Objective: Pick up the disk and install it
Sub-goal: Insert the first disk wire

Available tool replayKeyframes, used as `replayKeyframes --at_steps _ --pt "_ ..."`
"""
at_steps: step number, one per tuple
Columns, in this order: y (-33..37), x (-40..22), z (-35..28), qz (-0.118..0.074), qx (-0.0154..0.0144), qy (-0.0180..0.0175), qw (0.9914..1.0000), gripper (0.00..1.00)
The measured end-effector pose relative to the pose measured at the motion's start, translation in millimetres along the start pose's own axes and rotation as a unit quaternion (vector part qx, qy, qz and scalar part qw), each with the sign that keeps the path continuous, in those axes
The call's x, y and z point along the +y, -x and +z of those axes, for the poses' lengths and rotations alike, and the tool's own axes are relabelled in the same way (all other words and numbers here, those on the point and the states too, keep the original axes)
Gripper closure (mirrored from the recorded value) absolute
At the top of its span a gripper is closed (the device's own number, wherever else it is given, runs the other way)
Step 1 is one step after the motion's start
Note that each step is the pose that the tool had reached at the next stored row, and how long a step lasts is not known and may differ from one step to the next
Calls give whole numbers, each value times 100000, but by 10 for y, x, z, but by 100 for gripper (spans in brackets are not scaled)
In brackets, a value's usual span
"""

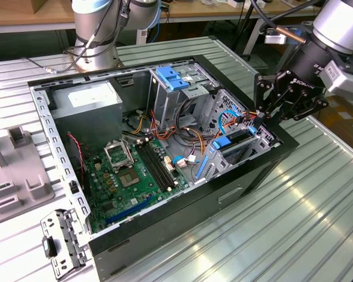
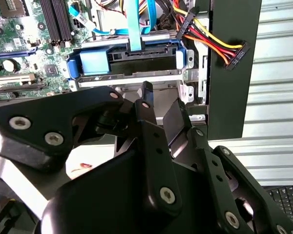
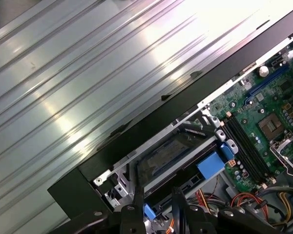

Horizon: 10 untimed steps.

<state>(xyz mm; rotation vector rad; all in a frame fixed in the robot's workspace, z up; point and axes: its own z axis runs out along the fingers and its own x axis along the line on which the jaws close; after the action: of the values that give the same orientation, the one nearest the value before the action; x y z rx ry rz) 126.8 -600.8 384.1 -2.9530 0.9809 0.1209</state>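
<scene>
— The gripper [image 1: 260, 115] is seen at the open computer case [image 1: 235, 194], on the exterior view's right, with its black fingers [image 3: 136, 197] pointed down into the drive cage. How wide are they set?

— A narrow gap is left between the two fingers in the first wrist view; they are nearly closed, and nothing is held between them. Whether the tips are touching the cage metal cannot be told.

— And the disk?

— The disk [image 1: 234, 140] is seated in the lower drive bay, just beneath the fingertips. Its blue plastic rail [image 2: 95, 62] is seen at the bay's mouth in the second wrist view, with a light-blue flat cable [image 2: 132, 24] and a red-yellow-black power lead [image 2: 210, 41] run close above it.

— What is found beyond the bay?

— The green motherboard [image 1: 126, 176] is laid across the case floor, with black memory slots [image 3: 244, 146] beside the cage. A grey power-supply box [image 1: 85, 114] is mounted at the far corner, and a bare light-blue bracket [image 1: 170, 77] is perched on the upper cage. The whole case is rested on a ribbed metal table [image 1: 294, 229].
</scene>
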Motion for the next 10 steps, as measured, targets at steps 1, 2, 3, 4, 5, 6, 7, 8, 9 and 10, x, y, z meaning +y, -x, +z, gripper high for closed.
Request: replayKeyframes --at_steps 1,2,3,4,5,6,7,8,9,10 --pt "-2 -2 0 0 1 0 100000 64" --pt "-3 -2 1 1 -2 -3 100000 64" --pt "-4 -2 1 4 2 0 100000 64" --pt "-4 -3 1 0 3 2 100000 64" --pt "-5 -4 1 1 1 0 100000 64" --pt "-7 -5 2 -5 0 -3 100000 64" --pt "-7 -6 2 -2 -2 -4 100000 64" --pt "-11 -8 2 0 1 -2 100000 64" --pt "-12 -9 2 -2 -1 -4 100000 64" --pt "-12 -9 2 -3 0 0 100000 64"
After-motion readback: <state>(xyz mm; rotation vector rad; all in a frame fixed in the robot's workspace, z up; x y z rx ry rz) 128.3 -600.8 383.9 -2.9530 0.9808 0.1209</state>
